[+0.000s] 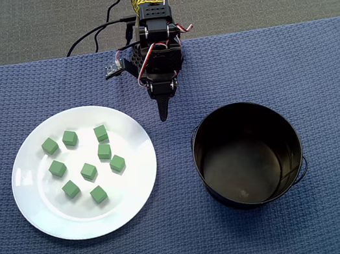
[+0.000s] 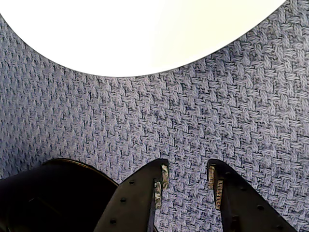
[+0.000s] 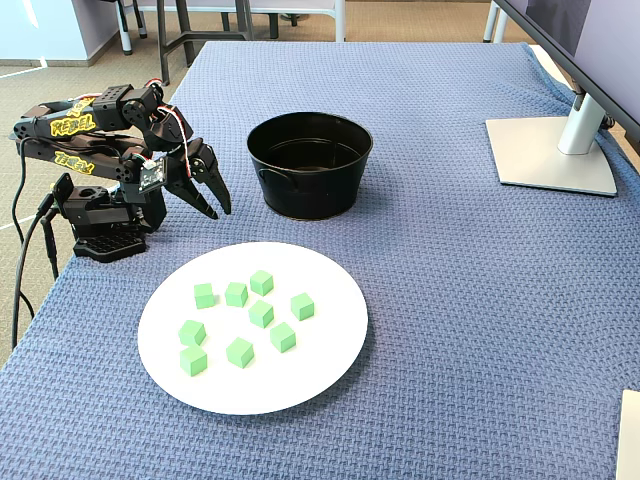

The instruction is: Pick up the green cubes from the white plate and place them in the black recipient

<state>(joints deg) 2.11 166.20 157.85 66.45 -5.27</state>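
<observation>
While the arm sits folded at the far edge of the tabletop in the overhead view, its gripper (image 1: pixel 164 113) points down at the blue woven cloth (image 1: pixel 316 61) in the gap between the white plate (image 1: pixel 39 209) and the black recipient (image 1: pixel 248 152), touching neither. In the wrist view the two fingers (image 2: pixel 140 193) stand slightly apart with bare cloth showing between them, so the gripper (image 2: pixel 186 176) is open a little and holds nothing. The nine green cubes (image 1: pixel 88 171) all lie on the plate, spread loosely over its shallow centre, none stacked; the plate rests toward the left edge of the tabletop in the overhead view. The black recipient stands upright beside it toward the right, well clear of the plate's rim, and its inside looks empty, though a pale spot on the glossy bottom may only be a reflection. In the fixed view a monitor stand (image 3: pixel 550 150) occupies the far right corner of the tabletop.
</observation>
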